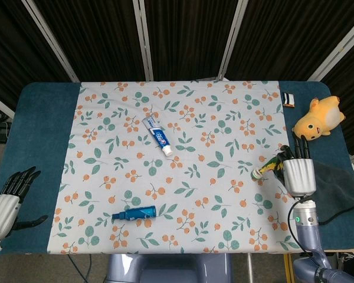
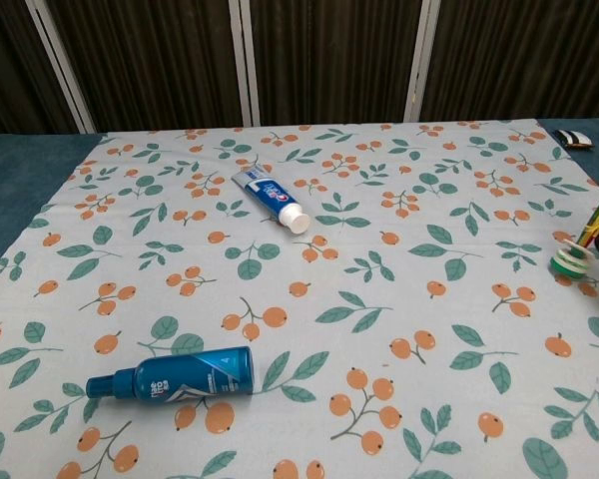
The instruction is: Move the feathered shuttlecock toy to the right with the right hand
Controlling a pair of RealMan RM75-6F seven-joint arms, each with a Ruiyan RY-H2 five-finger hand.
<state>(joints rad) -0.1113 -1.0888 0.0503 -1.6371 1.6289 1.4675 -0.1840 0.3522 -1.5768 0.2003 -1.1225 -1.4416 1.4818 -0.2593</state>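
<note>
The feathered shuttlecock toy (image 1: pixel 267 168) has a round white and green base and green, yellow feathers. My right hand (image 1: pixel 298 173) holds it by the feathers near the right edge of the floral cloth (image 1: pixel 177 165), base pointing left. In the chest view the shuttlecock toy (image 2: pixel 581 249) shows at the right border, its base just above the cloth; the hand is mostly cut off there. My left hand (image 1: pixel 9 197) rests open at the table's front left corner, holding nothing.
A toothpaste tube (image 1: pixel 157 136) lies at mid cloth and a blue spray bottle (image 1: pixel 134 213) near the front. A yellow plush toy (image 1: pixel 317 119), a small black and white item (image 1: pixel 289 99) and a dark grey cloth (image 1: pixel 336 183) sit on the right side.
</note>
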